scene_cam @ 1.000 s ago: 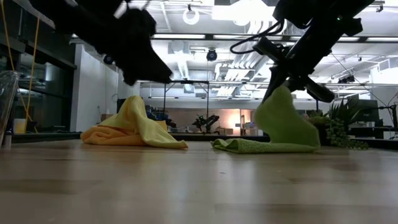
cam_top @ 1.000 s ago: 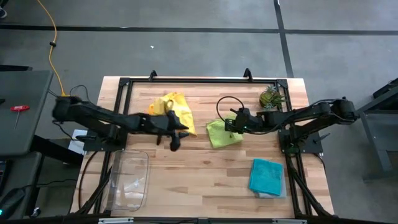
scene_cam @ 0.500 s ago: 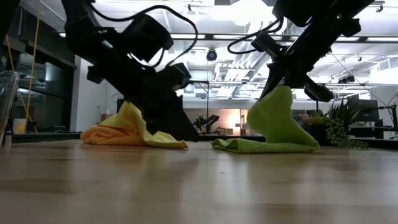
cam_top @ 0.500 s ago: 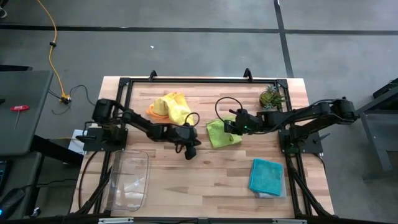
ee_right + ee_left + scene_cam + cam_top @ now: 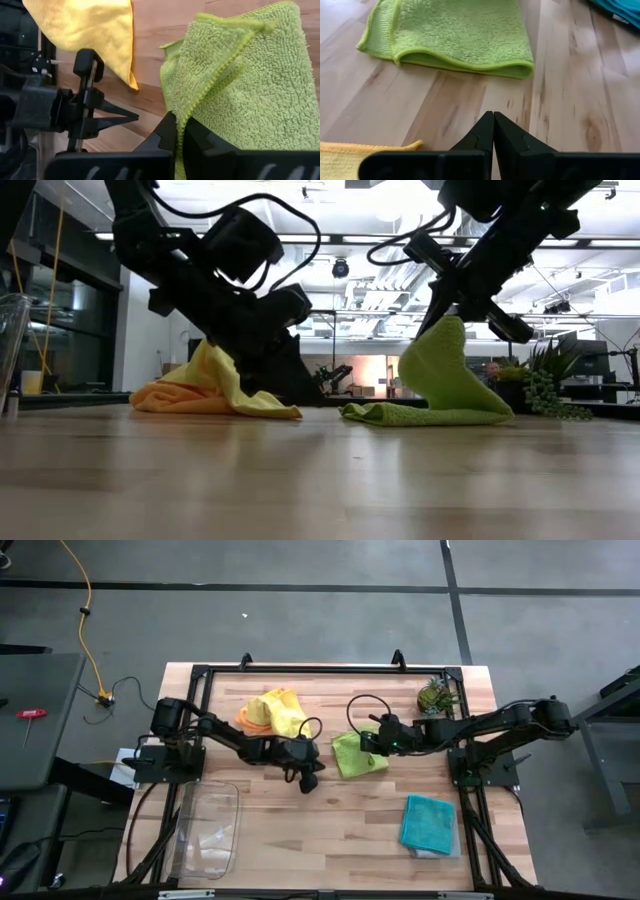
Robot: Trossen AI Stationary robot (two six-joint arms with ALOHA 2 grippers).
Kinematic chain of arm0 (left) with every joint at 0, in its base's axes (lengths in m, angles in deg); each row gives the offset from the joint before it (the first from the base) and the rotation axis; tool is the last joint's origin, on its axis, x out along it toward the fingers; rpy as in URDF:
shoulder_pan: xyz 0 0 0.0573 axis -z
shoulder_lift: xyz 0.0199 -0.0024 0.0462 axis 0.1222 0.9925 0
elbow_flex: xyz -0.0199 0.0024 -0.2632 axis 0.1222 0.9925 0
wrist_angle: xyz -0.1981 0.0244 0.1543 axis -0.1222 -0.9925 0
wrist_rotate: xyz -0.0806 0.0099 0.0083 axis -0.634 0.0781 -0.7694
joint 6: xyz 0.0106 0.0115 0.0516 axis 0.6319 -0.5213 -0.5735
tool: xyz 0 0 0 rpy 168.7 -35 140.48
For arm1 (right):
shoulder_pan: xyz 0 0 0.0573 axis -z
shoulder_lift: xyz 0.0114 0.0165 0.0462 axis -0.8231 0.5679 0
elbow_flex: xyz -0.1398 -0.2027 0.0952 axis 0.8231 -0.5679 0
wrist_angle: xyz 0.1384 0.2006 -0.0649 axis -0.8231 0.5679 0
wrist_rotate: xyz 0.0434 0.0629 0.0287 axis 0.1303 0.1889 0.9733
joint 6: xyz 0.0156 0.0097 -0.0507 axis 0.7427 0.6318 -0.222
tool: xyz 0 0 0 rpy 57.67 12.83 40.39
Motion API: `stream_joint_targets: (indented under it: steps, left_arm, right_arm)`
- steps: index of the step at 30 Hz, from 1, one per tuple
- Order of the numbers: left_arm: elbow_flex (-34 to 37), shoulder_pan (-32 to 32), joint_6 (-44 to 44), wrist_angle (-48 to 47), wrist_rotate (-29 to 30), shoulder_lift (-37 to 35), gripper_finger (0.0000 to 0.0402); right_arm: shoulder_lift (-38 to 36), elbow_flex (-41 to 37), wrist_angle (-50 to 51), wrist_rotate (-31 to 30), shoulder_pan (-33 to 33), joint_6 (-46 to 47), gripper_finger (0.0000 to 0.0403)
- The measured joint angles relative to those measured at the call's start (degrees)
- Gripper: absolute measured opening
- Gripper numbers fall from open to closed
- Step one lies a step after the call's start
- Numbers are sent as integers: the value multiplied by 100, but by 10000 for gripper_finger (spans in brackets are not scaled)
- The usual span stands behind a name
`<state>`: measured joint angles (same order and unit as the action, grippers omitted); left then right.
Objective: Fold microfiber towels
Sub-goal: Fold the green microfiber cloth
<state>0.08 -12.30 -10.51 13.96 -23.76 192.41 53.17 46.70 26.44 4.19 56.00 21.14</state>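
Observation:
My right gripper (image 5: pixel 368 740) is shut on the lime green towel (image 5: pixel 358 754) at mid table. The towel rises to a peak (image 5: pixel 447 330) while its lower part lies on the wood. My left gripper (image 5: pixel 308 783) is shut on nothing, low over bare wood (image 5: pixel 470 95) between the green towel (image 5: pixel 455 35) and the yellow towel (image 5: pixel 278 712). Whether its tips touch the table, I cannot tell. The yellow towel lies crumpled on an orange one (image 5: pixel 248 718). A teal towel (image 5: pixel 430 822) lies folded on a grey one (image 5: pixel 437 853) at the near right. My right gripper pinches the lime green towel's hemmed edge (image 5: pixel 186 116) between its two fingers. The fingers come from the table's right, slanting down. The held part is lifted into a peak, and the rest of the towel (image 5: pixel 400 415) lies slack on the table.
A clear plastic tray (image 5: pixel 208 830) sits at the near left. A small spiky plant (image 5: pixel 436 695) stands at the far right corner. A black frame (image 5: pixel 300 669) runs along the far edge. Bare wood lies across the middle near side.
My left gripper has moved from beside the yellow towel toward the table's right and near edge, down to just above the wood. It has shut with nothing between its fingers. My right gripper has kept its hold on the green towel.

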Motion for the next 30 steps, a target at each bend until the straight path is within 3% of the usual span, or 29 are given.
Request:
stream_joint_targets:
  steps: [5, 15, 26, 30]
  left_arm:
    - [1, -4, -2, 25, 40, -2, 0]
    - [1, -7, -102, 18, 93, -4, 0]
    - [3, -4, 0, -19, 91, -4, 0]
    - [3, -47, -135, -35, -104, -7, 0]
  right_arm:
    - [104, 7, -29, 12, 0, -3, 0]
    - [1051, 7, -946, 182, 68, -125, 0]
    - [1130, 4, -918, 103, 63, -129, 1]
    - [1130, 4, -918, 101, 63, -282, 29]
